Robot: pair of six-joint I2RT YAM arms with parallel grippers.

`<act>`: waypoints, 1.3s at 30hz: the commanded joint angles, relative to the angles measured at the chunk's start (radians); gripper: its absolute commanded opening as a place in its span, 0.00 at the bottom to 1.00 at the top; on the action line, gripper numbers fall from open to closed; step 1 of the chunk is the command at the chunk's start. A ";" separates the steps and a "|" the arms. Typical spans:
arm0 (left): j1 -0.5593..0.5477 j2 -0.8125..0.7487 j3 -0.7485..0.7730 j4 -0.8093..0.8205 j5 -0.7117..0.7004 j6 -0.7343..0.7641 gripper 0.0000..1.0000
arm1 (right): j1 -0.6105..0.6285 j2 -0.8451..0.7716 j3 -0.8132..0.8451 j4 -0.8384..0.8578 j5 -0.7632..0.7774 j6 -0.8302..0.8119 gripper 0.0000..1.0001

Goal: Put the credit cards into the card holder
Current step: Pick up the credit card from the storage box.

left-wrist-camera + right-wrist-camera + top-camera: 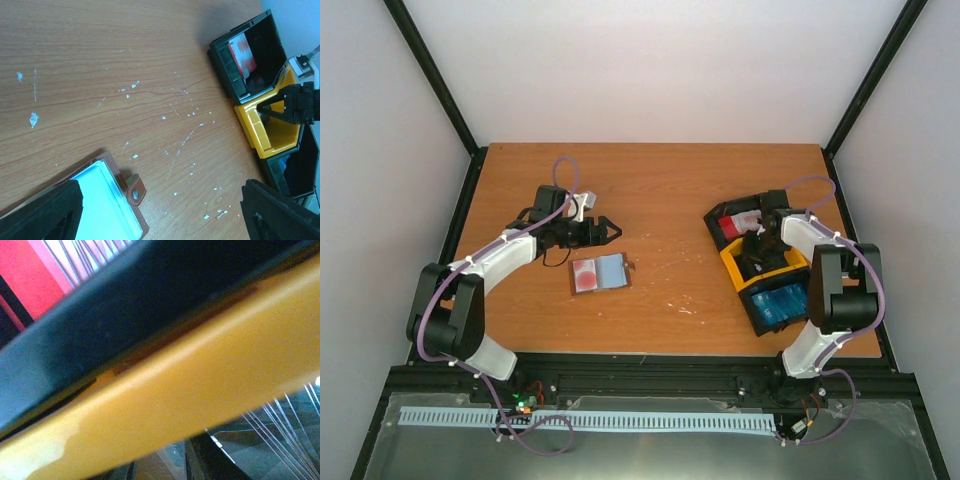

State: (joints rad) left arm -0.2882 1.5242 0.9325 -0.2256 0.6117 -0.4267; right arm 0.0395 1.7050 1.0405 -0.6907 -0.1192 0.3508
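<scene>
The brown card holder lies open on the table, with a red and white card on its left half and the grey-blue inside showing on the right. My left gripper is open and empty just behind it. In the left wrist view the holder and its clasp sit at the lower left between my fingers. My right gripper reaches down into the yellow tray. Its wrist view is filled by the blurred yellow wall, and the jaws are hidden.
Three trays stand in a row at the right. A black one holds a red and white card. The yellow one is in the middle. A black one holds blue cards. White flecks mark the wood.
</scene>
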 commanded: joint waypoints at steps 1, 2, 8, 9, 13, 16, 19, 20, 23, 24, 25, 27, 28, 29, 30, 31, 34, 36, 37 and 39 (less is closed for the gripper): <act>-0.002 0.007 0.023 0.013 -0.004 0.017 0.88 | 0.003 -0.045 0.009 -0.012 -0.087 0.024 0.26; -0.002 0.006 0.022 0.014 -0.006 0.015 0.87 | 0.002 -0.051 0.013 -0.019 -0.096 0.025 0.26; -0.002 0.004 0.023 0.007 -0.011 0.017 0.87 | -0.005 -0.069 0.023 -0.052 -0.162 -0.006 0.24; -0.002 0.005 0.022 0.006 -0.013 0.017 0.87 | -0.008 -0.072 0.024 -0.060 -0.169 -0.012 0.24; -0.002 0.002 0.020 0.005 -0.020 0.011 0.87 | -0.018 -0.095 0.021 -0.083 -0.218 -0.025 0.24; -0.002 0.001 0.016 0.006 -0.023 0.006 0.87 | -0.020 -0.111 0.018 -0.105 -0.258 -0.036 0.24; -0.002 -0.001 0.012 0.007 -0.027 0.001 0.87 | -0.020 -0.116 0.013 -0.127 -0.301 -0.048 0.24; -0.002 -0.001 0.011 0.007 -0.029 -0.001 0.87 | -0.020 -0.116 0.010 -0.136 -0.312 -0.051 0.25; -0.002 -0.001 0.009 0.008 -0.032 -0.006 0.87 | -0.019 -0.111 0.001 -0.148 -0.327 -0.051 0.27; -0.002 -0.001 0.008 0.009 -0.033 -0.006 0.87 | -0.020 -0.110 -0.002 -0.148 -0.325 -0.047 0.28; -0.002 -0.002 0.007 0.009 -0.034 -0.007 0.87 | -0.019 -0.109 -0.007 -0.149 -0.324 -0.045 0.28; -0.002 -0.004 0.005 0.009 -0.036 -0.010 0.87 | -0.020 -0.107 -0.012 -0.151 -0.321 -0.044 0.29; -0.002 -0.004 0.003 0.008 -0.036 -0.010 0.87 | -0.020 -0.106 -0.014 -0.151 -0.322 -0.043 0.29; -0.002 -0.006 0.002 0.007 -0.036 -0.012 0.87 | -0.020 -0.107 -0.014 -0.152 -0.322 -0.044 0.29; -0.002 -0.008 0.001 0.008 -0.038 -0.012 0.87 | -0.020 -0.108 -0.016 -0.153 -0.320 -0.044 0.30; -0.001 -0.009 -0.001 0.007 -0.039 -0.013 0.87 | -0.020 -0.108 -0.015 -0.153 -0.317 -0.045 0.30; -0.002 -0.011 -0.005 0.008 -0.041 -0.017 0.87 | -0.019 -0.105 -0.013 -0.154 -0.316 -0.057 0.32; -0.002 -0.012 -0.006 0.009 -0.041 -0.018 0.87 | -0.019 -0.106 -0.011 -0.151 -0.303 -0.065 0.32; -0.002 -0.012 -0.006 0.009 -0.041 -0.018 0.87 | -0.019 -0.105 -0.011 -0.148 -0.297 -0.070 0.32; -0.002 -0.013 -0.005 0.010 -0.040 -0.019 0.87 | -0.019 -0.099 -0.011 -0.144 -0.303 -0.077 0.31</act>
State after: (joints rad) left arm -0.2882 1.5242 0.9283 -0.2256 0.5758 -0.4358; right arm 0.0265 1.6100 1.0332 -0.8299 -0.4255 0.3027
